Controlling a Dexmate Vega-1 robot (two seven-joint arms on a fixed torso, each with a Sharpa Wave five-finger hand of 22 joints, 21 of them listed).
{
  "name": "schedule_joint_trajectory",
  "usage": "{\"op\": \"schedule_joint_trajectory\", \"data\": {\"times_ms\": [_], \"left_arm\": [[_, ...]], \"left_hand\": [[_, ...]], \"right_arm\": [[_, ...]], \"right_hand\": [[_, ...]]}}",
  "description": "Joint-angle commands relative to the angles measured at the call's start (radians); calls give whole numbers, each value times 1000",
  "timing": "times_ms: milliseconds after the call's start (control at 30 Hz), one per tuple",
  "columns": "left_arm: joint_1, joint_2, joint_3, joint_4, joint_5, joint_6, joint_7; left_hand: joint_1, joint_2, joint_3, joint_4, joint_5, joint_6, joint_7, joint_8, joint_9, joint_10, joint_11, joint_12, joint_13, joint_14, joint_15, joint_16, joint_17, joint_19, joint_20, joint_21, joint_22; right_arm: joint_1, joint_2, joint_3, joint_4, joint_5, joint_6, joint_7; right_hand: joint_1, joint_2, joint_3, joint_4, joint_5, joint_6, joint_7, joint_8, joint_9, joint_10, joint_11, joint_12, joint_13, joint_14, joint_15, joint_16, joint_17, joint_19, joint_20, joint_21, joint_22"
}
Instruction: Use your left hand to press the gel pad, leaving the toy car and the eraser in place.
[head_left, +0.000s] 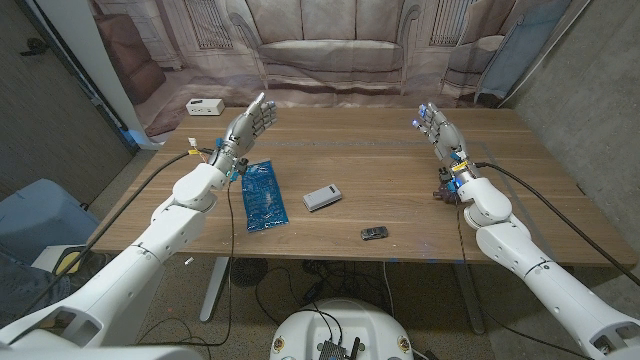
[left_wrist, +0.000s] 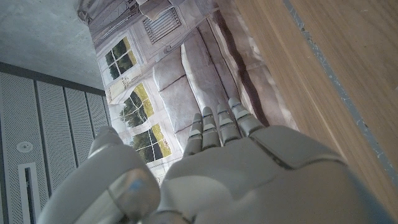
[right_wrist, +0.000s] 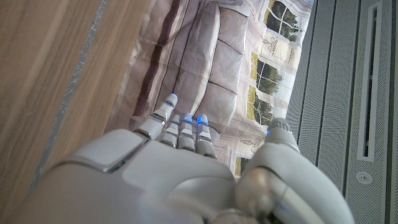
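Observation:
A blue gel pad (head_left: 263, 195) lies flat on the wooden table (head_left: 400, 150), left of the middle. A white eraser (head_left: 322, 197) sits to its right, and a small dark toy car (head_left: 374, 233) stands nearer the front edge. My left hand (head_left: 247, 127) is raised above the table beyond the gel pad, fingers stretched out and apart, holding nothing. From the left wrist view the same left hand (left_wrist: 230, 168) shows extended fingers against the backdrop. My right hand (head_left: 439, 132) is up at the far right, fingers spread and empty; the right wrist view shows this hand (right_wrist: 180, 168) the same way.
A white power strip (head_left: 204, 106) lies on the table at the back left corner. A printed backdrop of a sofa (head_left: 330, 50) hangs behind the table. A blue chair (head_left: 30, 215) stands to the left of the table.

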Motion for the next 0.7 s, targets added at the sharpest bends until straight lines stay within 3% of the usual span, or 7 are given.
{"op": "schedule_joint_trajectory", "data": {"times_ms": [33,333,700], "left_arm": [[-48,-33,23,75,-41,9,-39],[-62,-61,33,111,-52,20,-23],[-67,-71,41,117,-48,22,-15]], "left_hand": [[-13,1,-7,-2,-1,-8,-4,6,0,-9,-2,0,2,-8,2,2,3,-8,1,6,2],[-16,2,-8,-1,0,-30,-6,3,-1,-19,1,1,2,-20,1,3,3,-21,11,7,2],[-17,6,-9,-1,1,-45,6,7,-1,-34,3,3,2,-38,5,4,3,-37,-16,7,2]], "right_arm": [[21,-8,-8,37,41,-27,54],[19,1,-5,63,59,-26,60],[43,19,-10,108,66,-9,82]], "right_hand": [[-9,-12,-10,4,-2,-13,8,-5,1,-20,6,-5,3,-18,7,-10,3,-13,3,-5,3],[-25,-27,-21,9,-2,-12,13,-2,1,-34,11,-7,3,-34,12,-14,5,-31,6,-9,3],[-34,-29,-26,13,-1,-13,18,-2,0,-36,12,-7,3,-38,10,-14,6,-34,5,-8,3]]}}
